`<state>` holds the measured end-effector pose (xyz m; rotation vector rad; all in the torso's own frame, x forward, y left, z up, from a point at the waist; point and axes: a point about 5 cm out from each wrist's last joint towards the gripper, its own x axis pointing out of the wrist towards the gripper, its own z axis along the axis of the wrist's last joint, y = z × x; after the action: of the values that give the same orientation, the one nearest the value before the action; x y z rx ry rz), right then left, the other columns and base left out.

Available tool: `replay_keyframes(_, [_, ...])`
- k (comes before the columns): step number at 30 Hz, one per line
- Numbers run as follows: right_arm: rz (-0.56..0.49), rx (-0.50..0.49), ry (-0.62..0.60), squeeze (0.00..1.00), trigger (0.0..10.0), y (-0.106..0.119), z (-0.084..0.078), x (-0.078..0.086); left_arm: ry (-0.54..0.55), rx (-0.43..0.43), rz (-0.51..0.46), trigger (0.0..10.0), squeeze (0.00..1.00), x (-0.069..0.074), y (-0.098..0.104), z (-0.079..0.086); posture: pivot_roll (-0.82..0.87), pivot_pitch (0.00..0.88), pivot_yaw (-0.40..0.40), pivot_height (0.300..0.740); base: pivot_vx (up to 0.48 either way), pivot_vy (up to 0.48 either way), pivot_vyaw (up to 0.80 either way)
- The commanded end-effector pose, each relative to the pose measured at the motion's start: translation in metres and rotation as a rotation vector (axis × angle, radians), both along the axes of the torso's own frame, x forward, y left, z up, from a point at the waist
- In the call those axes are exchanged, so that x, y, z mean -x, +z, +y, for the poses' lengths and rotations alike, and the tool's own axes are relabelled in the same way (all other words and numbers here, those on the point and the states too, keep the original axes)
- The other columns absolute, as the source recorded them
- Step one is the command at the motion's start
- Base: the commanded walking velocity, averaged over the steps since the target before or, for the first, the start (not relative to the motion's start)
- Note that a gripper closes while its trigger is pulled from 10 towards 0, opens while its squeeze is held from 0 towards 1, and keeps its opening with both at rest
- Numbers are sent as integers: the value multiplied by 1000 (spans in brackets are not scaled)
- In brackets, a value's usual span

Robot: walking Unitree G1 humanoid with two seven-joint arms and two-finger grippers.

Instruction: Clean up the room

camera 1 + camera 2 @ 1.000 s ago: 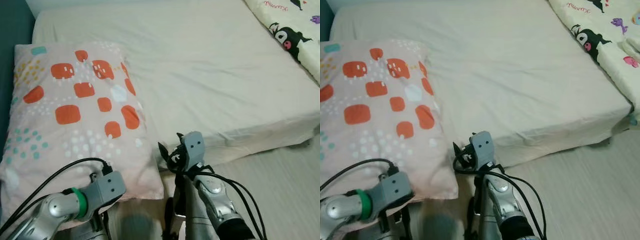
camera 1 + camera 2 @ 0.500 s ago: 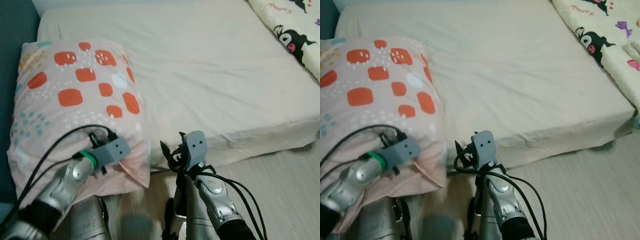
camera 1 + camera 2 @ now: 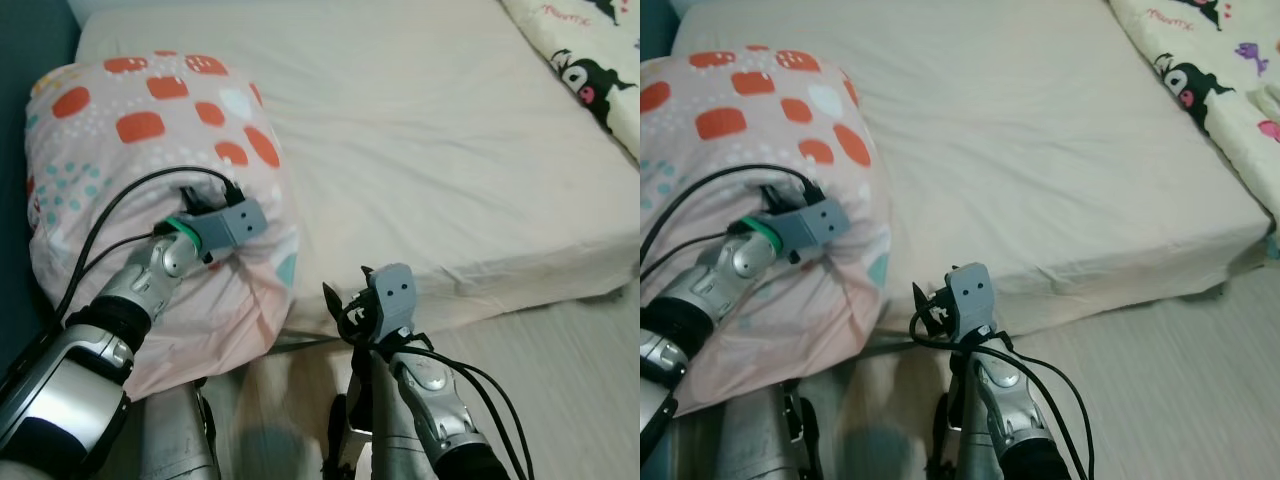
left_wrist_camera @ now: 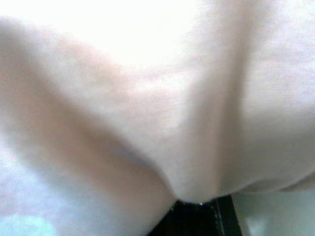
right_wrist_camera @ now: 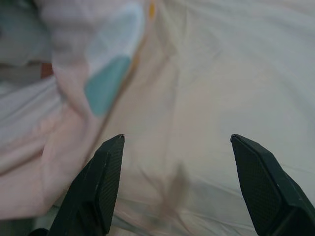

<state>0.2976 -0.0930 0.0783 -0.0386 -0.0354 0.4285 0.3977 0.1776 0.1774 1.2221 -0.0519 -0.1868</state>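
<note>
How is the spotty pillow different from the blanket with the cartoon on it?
The pillow is pink with orange, teal and white spots; the blanket is cream with black cartoon figures. The pillow sits bunched and lifted at the bed's left end, with the left gripper at its front; the blanket lies flat at the right end, untouched. Both rest on the same plain sheet.

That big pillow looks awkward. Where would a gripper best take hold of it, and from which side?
Probably the loose lower corner of the pillow, where the cover bunches into folds near the bed edge: thin cloth fits between two fingers, the plump middle would not. The right gripper, open and facing the sheet, could come from the robot's right. The left gripper is pressed into the pillow's near side.
</note>
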Motion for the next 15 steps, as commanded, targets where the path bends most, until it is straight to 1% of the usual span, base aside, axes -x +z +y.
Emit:
replay_keyframes(1, [29, -3, -16, 0, 10000, -6, -3, 4, 5, -29, -109, 0, 0, -6, 21, -1, 35, 273, -70, 539, 0, 0, 0])
replay_keyframes(2, [30, -2, -17, 0, 10000, -6, -3, 4, 4, -67, -143, 0, 0, -8, 26, -2, 33, 273, -70, 539, 0, 0, 0])
replay_keyframes(4, [30, -2, -17, 0, 10000, -6, -3, 4, 4, -67, -143, 0, 0, -8, 26, -2, 33, 273, -70, 539, 0, 0, 0])
replay_keyframes(5, [31, -1, -18, 0, 10000, -6, -2, 4, 2, -96, -164, 0, 0, -9, 30, -1, 33, 273, -70, 539, 0, 0, 0])
replay_keyframes(7, [31, -1, -18, 0, 10000, -6, -2, 4, 2, -96, -164, 0, 0, -9, 30, -1, 33, 273, -70, 539, 0, 0, 0])
replay_keyframes(8, [32, -1, -17, 0, 10000, -6, -1, 5, 7, -132, -160, 0, 0, -9, 28, 3, 29, 273, -70, 539, 0, 0, 0])
replay_keyframes(9, [32, -1, -17, 0, 10000, -6, -1, 5, 7, -132, -160, 0, 0, -9, 28, 3, 29, 273, -70, 539, 0, 0, 0])
replay_keyframes(10, [32, -1, -14, 0, 10000, -5, 0, 5, 7, -155, -127, 0, 0, -8, 24, 9, 28, 274, -68, 539, 0, 0, 0])
replay_keyframes(11, [32, -2, -12, 0, 10000, -5, 2, 6, 3, -162, -49, 0, 0, -6, 15, 16, 27, 272, -69, 539, 0, 0, 0])
replay_keyframes(12, [32, -2, -12, 0, 10000, -5, 2, 6, 3, -162, -49, 0, 0, -6, 15, 16, 27, 272, -69, 539, 0, 0, 0])
replay_keyframes(13, [32, -5, -7, 0, 10000, -5, 3, 7, -8, -171, 48, 0, 0, -2, 4, 25, 30, 272, -72, 539, 0, 0, 0])
replay_keyframes(14, [32, -5, -7, 0, 10000, -5, 3, 7, -8, -171, 48, 0, 0, -2, 4, 25, 30, 272, -72, 539, 0, 0, 0])
replay_keyframes(15, [34, -8, -1, 0, 10000, -6, 5, 8, -8, -190, 120, 0, 0, 3, -4, 35, 30, 272, -72, 539, 0, 0, 0])
